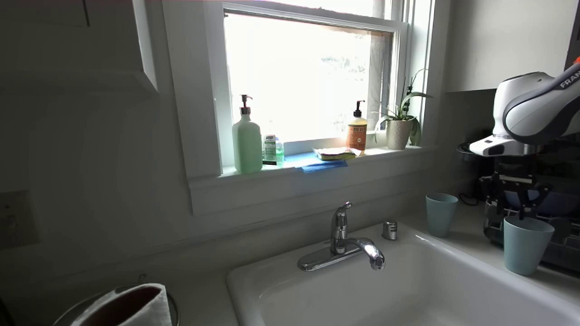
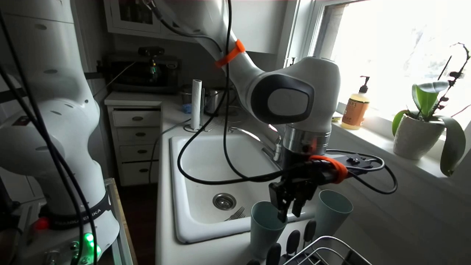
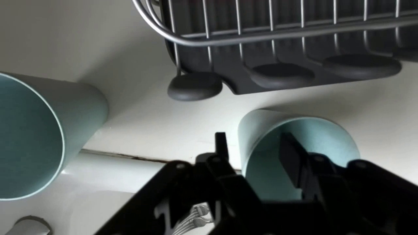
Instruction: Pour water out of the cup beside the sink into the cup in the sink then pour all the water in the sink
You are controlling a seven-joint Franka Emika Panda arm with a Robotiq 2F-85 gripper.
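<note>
Two light blue cups stand upright on the counter beside the white sink [image 1: 453,258] [image 2: 215,236]. The cup close to my gripper shows in both exterior views [image 1: 526,249] [image 2: 263,235] and in the wrist view [image 3: 253,127]. The farther cup [image 1: 438,216] [image 2: 331,213] stands nearer the window wall, at left in the wrist view [image 3: 81,101]. My gripper [image 1: 527,213] [image 2: 290,214] is open and points down at the near cup's rim. In the wrist view [image 3: 254,134] a finger overlaps the cup's mouth and the other is outside; contact is unclear. Water is not discernible. I see no cup in the sink.
A wire dish rack [image 2: 331,244] [image 3: 261,39] with dark knobs stands close by the cups. The chrome faucet [image 1: 340,240] is at the sink's back. Forks [image 2: 237,213] lie near the drain [image 2: 224,201]. Bottles [image 1: 247,142] and a potted plant [image 1: 398,133] line the windowsill.
</note>
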